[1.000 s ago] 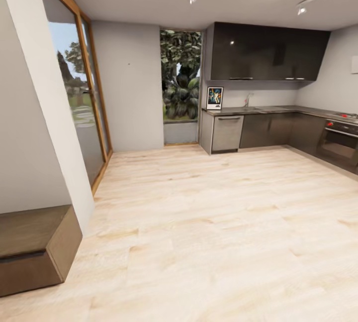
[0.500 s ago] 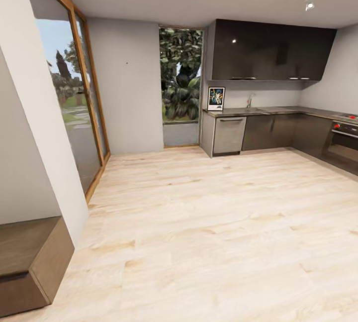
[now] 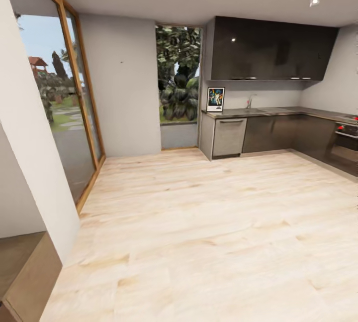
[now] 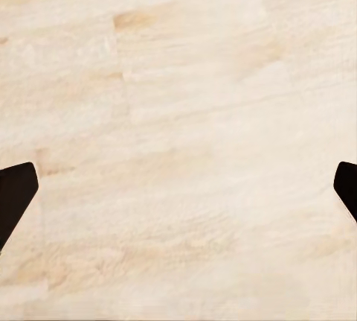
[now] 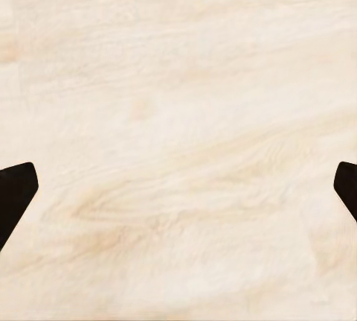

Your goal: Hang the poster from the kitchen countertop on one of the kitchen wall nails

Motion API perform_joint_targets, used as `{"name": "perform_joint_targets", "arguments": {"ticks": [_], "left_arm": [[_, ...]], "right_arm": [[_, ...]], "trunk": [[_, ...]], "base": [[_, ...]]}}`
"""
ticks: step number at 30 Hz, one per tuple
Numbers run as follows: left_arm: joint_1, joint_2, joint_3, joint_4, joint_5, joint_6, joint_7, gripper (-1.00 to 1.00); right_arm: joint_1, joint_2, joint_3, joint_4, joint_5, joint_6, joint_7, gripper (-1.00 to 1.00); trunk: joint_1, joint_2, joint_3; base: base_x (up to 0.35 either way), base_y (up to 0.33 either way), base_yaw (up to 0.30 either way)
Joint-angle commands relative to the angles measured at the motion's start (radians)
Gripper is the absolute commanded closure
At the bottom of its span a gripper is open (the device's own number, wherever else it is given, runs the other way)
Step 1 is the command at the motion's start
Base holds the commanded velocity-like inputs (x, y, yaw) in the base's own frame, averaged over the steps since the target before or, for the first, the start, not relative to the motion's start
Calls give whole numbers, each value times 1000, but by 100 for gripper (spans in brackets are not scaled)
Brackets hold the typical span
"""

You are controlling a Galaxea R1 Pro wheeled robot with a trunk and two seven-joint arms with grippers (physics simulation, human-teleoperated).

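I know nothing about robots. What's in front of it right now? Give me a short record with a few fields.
place: kitchen seen from across a pale wood floor
poster: upright on the far left end of the countertop, against the wall
sink tap: on the countertop, right of the poster
oven: at the right edge
left gripper: open, empty, floor beneath it
right gripper: open, empty, floor beneath it
task stage: poster not yet picked up
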Motion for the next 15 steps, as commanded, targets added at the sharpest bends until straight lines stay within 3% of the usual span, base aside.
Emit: {"name": "perform_joint_targets", "arguments": {"ticks": [1, 6, 15], "left_arm": [[0, 0, 1, -1, -1, -2, 0, -100], [0, 0, 2, -1, -1, -2, -1, -100], [0, 0, 2, 13, 1, -2, -1, -100]], "right_arm": [[-1, 0, 0, 1, 0, -3, 0, -100], [-1, 0, 0, 1, -1, -3, 0, -100], [-1, 0, -1, 1, 1, -3, 0, -100]], "trunk": [[1, 0, -1], [1, 0, 1], [1, 0, 1]], "base": [[335, 0, -175], [335, 0, -198], [335, 0, -30]]}}
